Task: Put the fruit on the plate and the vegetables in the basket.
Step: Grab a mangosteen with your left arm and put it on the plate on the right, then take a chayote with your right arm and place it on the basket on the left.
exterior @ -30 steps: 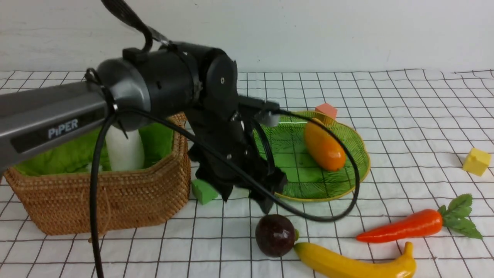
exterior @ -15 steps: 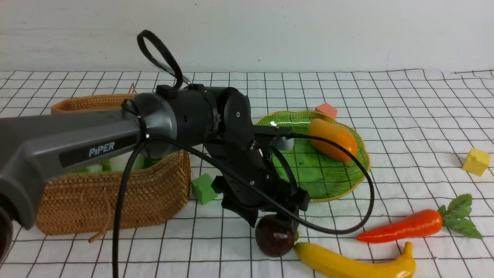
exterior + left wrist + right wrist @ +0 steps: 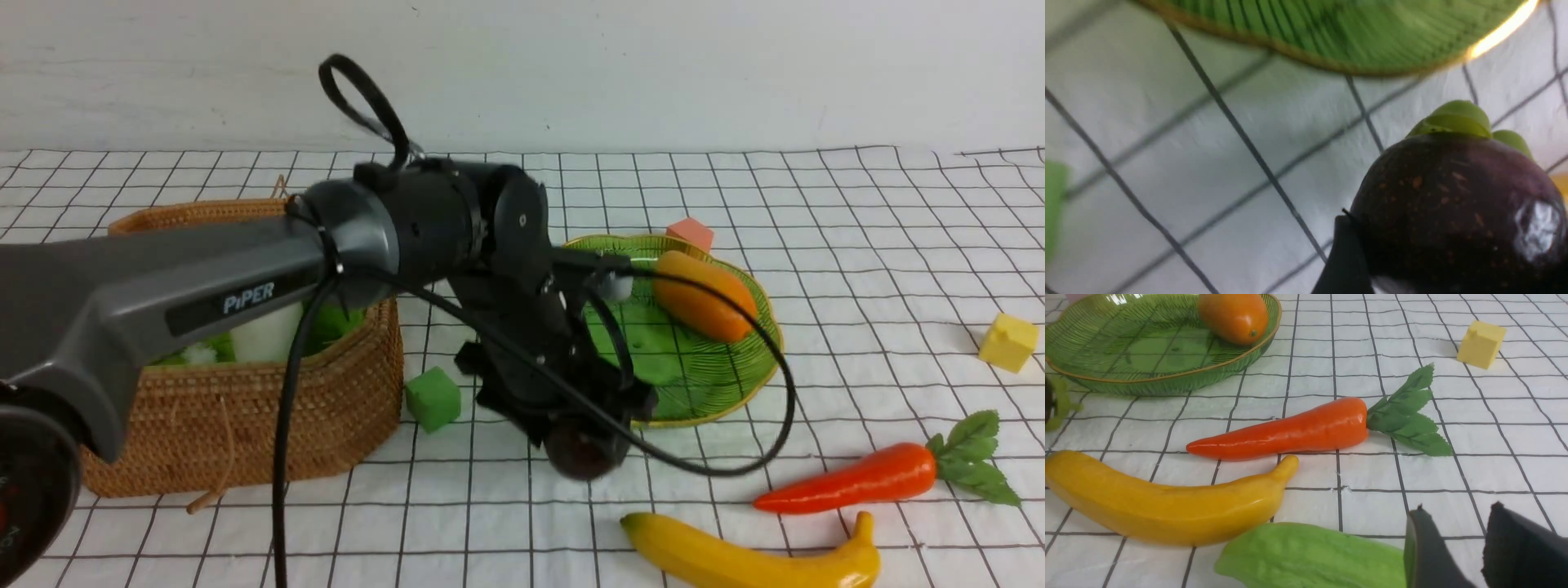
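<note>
Frontally, the left gripper (image 3: 584, 433) is closed around the dark purple ball (image 3: 581, 457), just before the near rim of the plate (image 3: 735, 394). The mango (image 3: 706, 296) lies on the plate, the radish (image 3: 261, 335) stands in the basket (image 3: 245, 425), and the carrot (image 3: 849, 478) and banana (image 3: 751, 559) lie on the cloth. Left wrist view: one black finger (image 3: 1345, 261) touches the ball's side. Right wrist view: the right gripper (image 3: 1457, 514) hangs narrowly parted and empty, near the banana.

A lab-style robot test bench: bare white wall (image 3: 735, 65), grid-lined cloth (image 3: 857, 245), toy banana (image 3: 751, 559), foam cube (image 3: 1008, 341), Piper arm (image 3: 204, 294).
</note>
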`<control>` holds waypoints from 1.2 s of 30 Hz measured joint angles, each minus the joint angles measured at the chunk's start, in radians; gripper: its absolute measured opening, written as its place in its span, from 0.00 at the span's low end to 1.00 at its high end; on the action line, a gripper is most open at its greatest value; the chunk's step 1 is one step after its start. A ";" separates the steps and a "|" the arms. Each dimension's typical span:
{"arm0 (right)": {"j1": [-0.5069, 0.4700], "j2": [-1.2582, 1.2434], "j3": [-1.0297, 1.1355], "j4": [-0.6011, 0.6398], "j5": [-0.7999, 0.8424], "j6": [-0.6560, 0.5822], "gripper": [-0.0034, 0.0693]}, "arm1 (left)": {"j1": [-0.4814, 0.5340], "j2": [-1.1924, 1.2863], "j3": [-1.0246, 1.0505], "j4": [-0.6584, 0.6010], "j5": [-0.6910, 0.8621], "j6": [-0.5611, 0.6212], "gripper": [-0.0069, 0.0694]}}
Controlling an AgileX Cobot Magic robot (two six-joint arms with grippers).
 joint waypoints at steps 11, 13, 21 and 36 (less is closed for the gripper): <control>0.000 0.000 0.000 0.000 0.000 0.000 0.38 | 0.015 0.028 -0.174 0.303 -0.370 -0.436 0.81; 0.000 0.000 0.000 0.000 0.000 0.000 0.38 | 0.015 0.072 -0.174 0.328 -0.392 -0.489 0.81; 0.000 0.000 0.000 0.000 0.000 0.000 0.38 | 0.015 0.189 -0.172 0.347 -0.359 -0.517 0.81; 0.000 0.000 0.000 0.000 0.000 0.000 0.38 | 0.015 0.018 -0.172 0.356 -0.167 -0.406 0.92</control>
